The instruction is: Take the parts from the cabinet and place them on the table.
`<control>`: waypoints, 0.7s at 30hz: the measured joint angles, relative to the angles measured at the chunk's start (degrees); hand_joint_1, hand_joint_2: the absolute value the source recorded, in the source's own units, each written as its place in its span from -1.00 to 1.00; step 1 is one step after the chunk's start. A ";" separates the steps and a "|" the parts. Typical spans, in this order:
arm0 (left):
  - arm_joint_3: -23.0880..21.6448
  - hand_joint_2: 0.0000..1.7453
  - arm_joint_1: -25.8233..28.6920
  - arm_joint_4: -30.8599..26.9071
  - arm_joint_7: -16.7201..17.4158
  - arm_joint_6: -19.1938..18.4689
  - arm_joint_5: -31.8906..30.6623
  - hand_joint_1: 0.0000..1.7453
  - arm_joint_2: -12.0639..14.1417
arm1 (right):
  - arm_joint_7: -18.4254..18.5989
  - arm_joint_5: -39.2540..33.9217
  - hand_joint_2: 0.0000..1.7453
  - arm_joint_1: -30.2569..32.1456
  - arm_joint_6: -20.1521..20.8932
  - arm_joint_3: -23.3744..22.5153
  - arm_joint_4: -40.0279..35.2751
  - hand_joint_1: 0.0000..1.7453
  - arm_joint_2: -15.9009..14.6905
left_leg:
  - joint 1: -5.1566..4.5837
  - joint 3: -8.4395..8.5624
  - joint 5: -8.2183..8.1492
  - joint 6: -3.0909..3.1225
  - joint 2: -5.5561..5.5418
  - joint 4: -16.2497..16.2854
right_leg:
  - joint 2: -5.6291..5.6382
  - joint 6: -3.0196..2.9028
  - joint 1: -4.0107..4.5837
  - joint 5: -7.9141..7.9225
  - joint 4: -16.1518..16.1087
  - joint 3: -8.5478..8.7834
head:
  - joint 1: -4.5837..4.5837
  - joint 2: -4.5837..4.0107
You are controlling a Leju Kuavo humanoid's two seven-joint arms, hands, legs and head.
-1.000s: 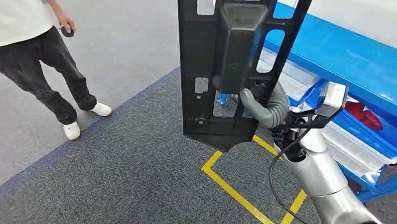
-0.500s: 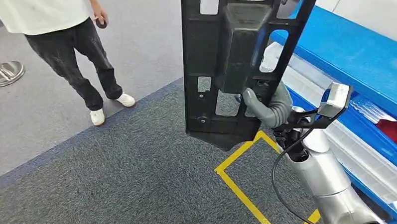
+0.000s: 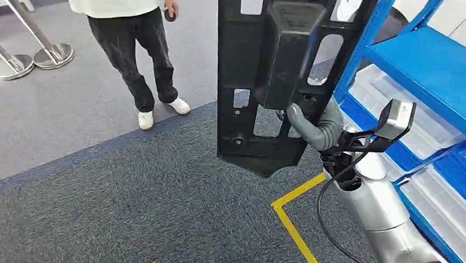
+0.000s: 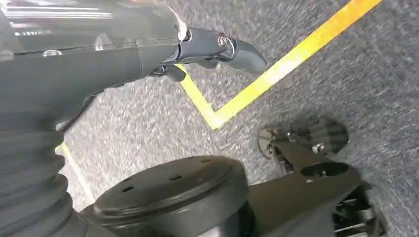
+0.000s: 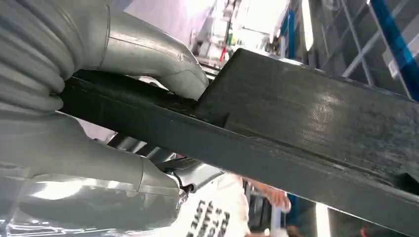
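A: Carrying stage now? Right hand (image 3: pixel 312 126) clamped on black part (image 3: pixel 275 77), upright, centre-top of frame, blue cabinet (image 3: pixel 433 66) far right.

B: Yep. Left hand (image 4: pixel 217 47) hanging, grip unclear. Next: probably finding the table.

No legible text except on the person's white shirt.
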 joint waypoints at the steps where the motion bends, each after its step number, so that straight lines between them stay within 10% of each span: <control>1: 0.00 1.00 -0.05 0.00 0.00 0.00 -0.02 -1.00 0.00 | -0.02 0.00 1.00 0.08 -0.04 -0.02 0.00 1.00 0.00 | 0.01 0.00 -0.01 -0.01 -0.77 0.16 | 0.14 -0.17 -0.01 2.34 -2.79 1.04 | 0.00 0.00; 3: -0.04 1.00 -0.20 0.00 -0.02 -0.02 -0.24 -1.00 -0.11 | -0.07 0.02 1.00 0.08 -0.52 -0.26 -0.22 1.00 0.00 | 0.02 0.09 -0.15 -0.22 -2.31 0.50 | 1.47 -0.64 -0.04 7.81 -12.85 5.57 | 0.00 0.00; 4: -0.04 1.00 -0.20 0.00 -0.02 -0.04 -0.28 -1.00 -0.20 | -0.11 0.04 1.00 0.07 -0.63 -0.42 -0.33 1.00 0.02 | 0.12 -0.08 -0.23 -0.37 -2.82 0.58 | 4.25 -0.95 -0.14 8.34 -16.56 7.10 | 0.00 0.00; 9: -0.04 1.00 -0.27 -0.02 0.02 -0.11 -0.50 -1.00 -0.17 | -0.17 0.46 1.00 0.74 -0.79 -0.76 -0.90 1.00 0.11 | 0.03 -1.00 -0.20 -2.08 -4.91 0.71 | 2.09 -1.87 -0.53 8.47 -18.15 7.73 | -0.02 0.00; 11: -0.11 1.00 -0.33 -0.02 0.13 -0.15 -0.83 -1.00 -0.17 | -0.20 0.70 1.00 0.96 -0.98 -0.90 -1.40 1.00 -0.04 | -0.07 -2.65 -3.31 -2.79 0.29 4.96 | 0.91 -2.54 -0.40 8.46 -18.51 8.07 | -0.02 0.00; 13: -0.09 1.00 -0.55 -0.02 0.04 -0.20 -0.81 -1.00 -0.07 | -0.22 0.83 1.00 1.28 -1.03 -0.98 -1.60 1.00 -0.07 | 0.17 -6.82 -7.94 -3.16 1.42 14.22 | -0.47 -2.65 -0.25 8.35 -18.51 8.07 | -0.02 0.00; 15: -0.11 1.00 -0.97 -0.02 0.04 -0.20 -0.81 -1.00 -0.04 | -0.20 0.90 1.00 1.80 -1.05 -0.98 -1.60 1.00 -0.07 | 0.38 -8.74 -8.90 -3.45 1.59 18.86 | -1.98 -2.62 -0.25 8.23 -18.49 8.11 | -0.02 0.00; 18: -0.11 1.00 -0.73 -0.02 0.22 -0.20 -0.90 -1.00 -0.04 | -0.20 0.92 1.00 1.95 -1.05 -1.01 -1.66 1.00 -0.07 | 0.46 -2.25 -2.42 -3.19 3.13 7.03 | -3.86 -2.27 -0.24 7.83 -18.45 8.76 | -0.02 0.00; 19: -0.11 1.00 -0.55 -0.02 0.20 -0.17 -0.90 -1.00 -0.02 | -0.20 0.92 1.00 1.96 -1.03 -1.05 -1.79 1.00 -0.07 | 0.30 0.27 -0.64 -2.78 5.74 2.18 | -4.31 -1.99 -0.12 7.62 -18.45 9.07 | -0.02 0.00; 20: -0.11 1.00 -0.57 -0.02 0.20 -0.17 -0.90 -1.00 -0.02 | -0.20 0.90 1.00 1.97 -1.03 -1.14 -1.88 1.00 -0.07 | -0.57 0.78 -1.39 -2.47 7.69 0.74 | -4.81 -1.68 0.36 7.42 -18.25 9.09 | -0.02 0.00; 21: -0.13 1.00 -0.72 -0.02 0.15 -0.22 -0.92 -1.00 -0.02 | -0.20 0.90 1.00 1.97 -1.05 -1.31 -1.97 1.00 -0.07 | -0.37 0.78 -1.55 -1.76 7.06 0.43 | -5.28 -1.45 0.51 7.49 -18.16 8.89 | -0.02 0.00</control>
